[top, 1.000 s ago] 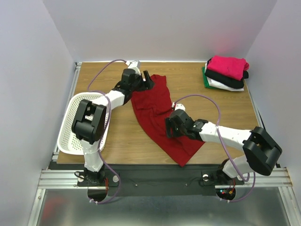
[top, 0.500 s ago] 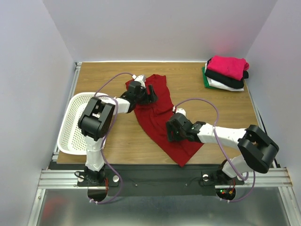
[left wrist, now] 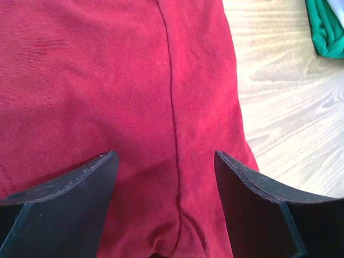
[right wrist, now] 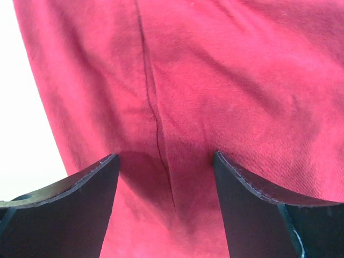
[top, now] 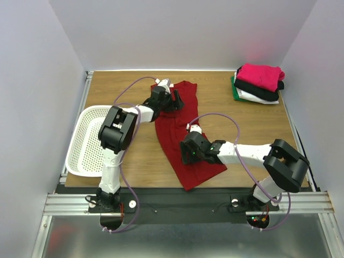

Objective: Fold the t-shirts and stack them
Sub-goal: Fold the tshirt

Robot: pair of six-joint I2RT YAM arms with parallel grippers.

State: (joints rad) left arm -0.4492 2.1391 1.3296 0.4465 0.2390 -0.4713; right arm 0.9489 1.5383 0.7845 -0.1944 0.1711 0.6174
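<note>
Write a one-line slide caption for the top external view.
Left tool and right tool over a dark red shirt; folded shirts stacked far right, basket left.

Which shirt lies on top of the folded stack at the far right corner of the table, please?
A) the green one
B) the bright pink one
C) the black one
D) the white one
B: in the top view the bright pink shirt sits uppermost on the stack, with the black shirt directly beneath it.
</note>
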